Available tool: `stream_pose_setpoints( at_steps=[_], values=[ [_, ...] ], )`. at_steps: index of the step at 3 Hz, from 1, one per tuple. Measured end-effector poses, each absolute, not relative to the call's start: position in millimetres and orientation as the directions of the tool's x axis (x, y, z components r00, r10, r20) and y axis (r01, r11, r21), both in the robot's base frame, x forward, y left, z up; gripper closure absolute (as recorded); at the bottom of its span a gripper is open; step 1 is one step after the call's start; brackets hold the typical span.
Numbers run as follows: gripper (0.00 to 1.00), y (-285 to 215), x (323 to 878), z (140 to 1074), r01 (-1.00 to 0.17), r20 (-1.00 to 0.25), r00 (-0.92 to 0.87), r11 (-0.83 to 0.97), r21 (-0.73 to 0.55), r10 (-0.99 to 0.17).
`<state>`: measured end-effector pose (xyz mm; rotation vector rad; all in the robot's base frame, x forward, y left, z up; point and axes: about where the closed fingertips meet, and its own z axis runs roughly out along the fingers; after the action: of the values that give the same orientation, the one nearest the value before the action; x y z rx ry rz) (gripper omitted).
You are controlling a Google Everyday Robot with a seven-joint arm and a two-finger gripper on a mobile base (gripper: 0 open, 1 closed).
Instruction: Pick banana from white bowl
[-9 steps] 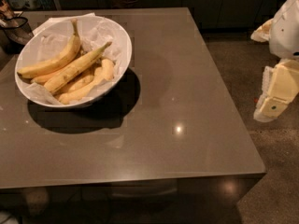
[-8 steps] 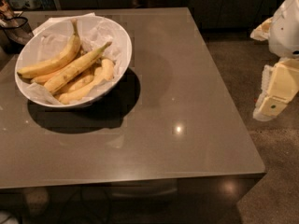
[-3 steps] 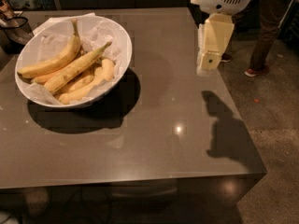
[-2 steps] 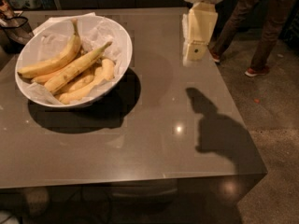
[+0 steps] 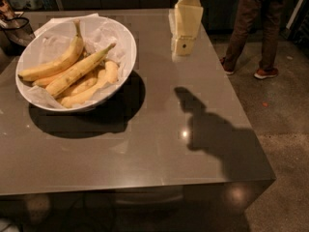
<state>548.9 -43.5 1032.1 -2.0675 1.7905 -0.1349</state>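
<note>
The white bowl (image 5: 123,45) sits on the left part of the grey table, lined with crinkled white paper. In it the banana (image 5: 79,70), long, fairly straight and speckled, lies diagonally with its stem up to the right. A more curved, cleaner banana (image 5: 55,64) lies left of it, and short pale bananas (image 5: 91,88) lie below. My gripper (image 5: 182,47) hangs in the air above the table, to the right of the bowl and well apart from it, pointing down.
The grey table (image 5: 159,144) has its right edge near the arm's shadow (image 5: 212,134). A person's legs (image 5: 256,28) stand on the floor at the back right. A dark basket-like object (image 5: 17,28) sits at the table's far left.
The arm has swung from off the table's right side leftward over the table toward the bowl; its shadow has followed. The bananas and bowl have not moved.
</note>
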Motion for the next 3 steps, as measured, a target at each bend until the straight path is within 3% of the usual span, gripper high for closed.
stream_pose_setpoints(
  at_steps=[2,3],
  values=[
    [0.00,-8,577,1015,-0.937,-0.236,0.227,-0.146,-0.318,-0.945],
    [0.14,15,594,999,-0.940,-0.240,0.266,-0.197,-0.279,-0.934]
  ],
)
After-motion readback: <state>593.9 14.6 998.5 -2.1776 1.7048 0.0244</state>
